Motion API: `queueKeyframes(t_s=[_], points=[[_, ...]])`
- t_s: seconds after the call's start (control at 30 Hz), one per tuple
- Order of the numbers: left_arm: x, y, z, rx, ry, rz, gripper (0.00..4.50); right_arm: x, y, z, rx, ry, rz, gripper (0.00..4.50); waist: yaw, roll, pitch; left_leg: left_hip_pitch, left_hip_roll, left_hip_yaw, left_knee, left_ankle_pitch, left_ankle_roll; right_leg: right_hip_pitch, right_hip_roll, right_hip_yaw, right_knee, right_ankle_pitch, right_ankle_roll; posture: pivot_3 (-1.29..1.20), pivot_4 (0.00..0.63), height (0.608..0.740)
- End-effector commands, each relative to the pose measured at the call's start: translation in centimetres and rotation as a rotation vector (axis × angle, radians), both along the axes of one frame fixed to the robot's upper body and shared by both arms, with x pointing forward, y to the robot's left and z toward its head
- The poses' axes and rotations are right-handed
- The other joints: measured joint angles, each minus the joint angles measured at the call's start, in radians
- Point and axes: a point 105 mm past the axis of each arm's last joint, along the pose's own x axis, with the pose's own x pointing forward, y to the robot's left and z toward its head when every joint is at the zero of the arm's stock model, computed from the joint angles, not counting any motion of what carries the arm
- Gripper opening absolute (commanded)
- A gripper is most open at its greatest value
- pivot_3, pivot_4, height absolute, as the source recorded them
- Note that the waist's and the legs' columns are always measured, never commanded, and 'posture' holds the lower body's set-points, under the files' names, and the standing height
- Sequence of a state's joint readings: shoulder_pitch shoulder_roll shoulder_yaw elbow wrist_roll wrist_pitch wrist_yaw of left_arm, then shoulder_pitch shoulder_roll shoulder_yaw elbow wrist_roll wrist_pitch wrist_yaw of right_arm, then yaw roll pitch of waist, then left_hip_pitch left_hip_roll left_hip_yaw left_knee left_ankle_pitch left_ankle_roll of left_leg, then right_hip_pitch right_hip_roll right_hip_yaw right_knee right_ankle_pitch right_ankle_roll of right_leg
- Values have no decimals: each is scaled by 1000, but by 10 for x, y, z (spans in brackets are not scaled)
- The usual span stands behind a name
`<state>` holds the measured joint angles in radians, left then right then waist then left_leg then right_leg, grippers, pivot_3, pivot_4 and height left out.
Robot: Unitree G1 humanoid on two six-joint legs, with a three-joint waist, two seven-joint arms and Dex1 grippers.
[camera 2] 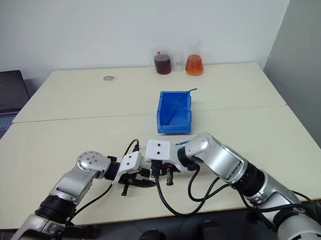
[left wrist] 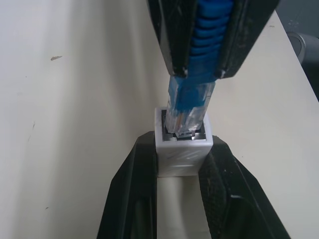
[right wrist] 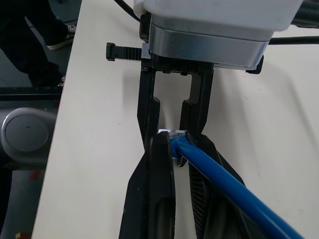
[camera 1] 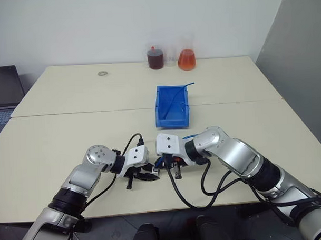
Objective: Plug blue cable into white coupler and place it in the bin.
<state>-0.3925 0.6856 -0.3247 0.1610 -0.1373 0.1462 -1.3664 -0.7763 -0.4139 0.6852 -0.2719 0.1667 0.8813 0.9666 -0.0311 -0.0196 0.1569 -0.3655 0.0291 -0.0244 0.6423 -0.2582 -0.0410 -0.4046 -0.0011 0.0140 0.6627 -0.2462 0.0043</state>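
Low in the frame's centre I have both arms bent inward, wrists angled down over the counter [camera 1: 55,134]. My left fingers [left wrist: 179,199] clamp the white coupler [left wrist: 182,154]; my right fingers [left wrist: 199,40] pinch the blue cable [left wrist: 192,107], its clear plug tilted at the mouth of the coupler's socket. The bin [camera 1: 172,105] sits mid-frame beyond them

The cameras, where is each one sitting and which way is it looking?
Left eye and right eye views: on the head, looking forward and down over the table at the bin, both arms in front.
Left wrist view: on the left arm, looking along the left claw clamping the white coupler.
Right wrist view: on the right arm, looking along the right claw pinching the blue cable.
Both wrist views share the plug meeting the coupler.
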Motion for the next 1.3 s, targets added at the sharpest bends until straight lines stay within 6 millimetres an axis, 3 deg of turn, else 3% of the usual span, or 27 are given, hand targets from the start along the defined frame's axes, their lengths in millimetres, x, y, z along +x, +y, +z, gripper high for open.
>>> queueKeyframes(t_s=[0.03,0.43,0.7,0.83,1.13,1.3], points=[[-14,5,-29,86,100,3,802,-16,0,-13,-52,68,68,109,0,0,0,0,0,0,0,0,0,0,0,0,0,0,0,0,150,740],[-15,4,-31,85,97,6,802,-17,12,-8,-61,37,114,109,0,1,0,0,0,0,-2,-1,1,0,0,0,-2,-1,0,0,150,740],[-16,4,-32,85,93,12,802,-22,-1,-19,-112,66,144,109,1,2,-1,0,0,0,-2,-1,1,0,-1,0,-3,-1,0,0,150,740],[-16,4,-32,85,91,14,802,-25,1,-18,-104,75,150,109,1,2,-2,0,-1,0,-3,-1,1,0,-1,0,-4,-1,1,0,150,740],[-17,5,-32,85,86,17,802,-12,6,-22,-68,108,57,108,0,3,-5,1,0,0,-6,-1,2,0,-1,-1,-4,-2,2,0,150,740],[-16,5,-33,84,86,19,802,-15,13,-21,-51,145,56,108,-1,4,-8,3,0,0,-9,-1,2,0,-1,-1,-4,-4,-1,0,150,740]])
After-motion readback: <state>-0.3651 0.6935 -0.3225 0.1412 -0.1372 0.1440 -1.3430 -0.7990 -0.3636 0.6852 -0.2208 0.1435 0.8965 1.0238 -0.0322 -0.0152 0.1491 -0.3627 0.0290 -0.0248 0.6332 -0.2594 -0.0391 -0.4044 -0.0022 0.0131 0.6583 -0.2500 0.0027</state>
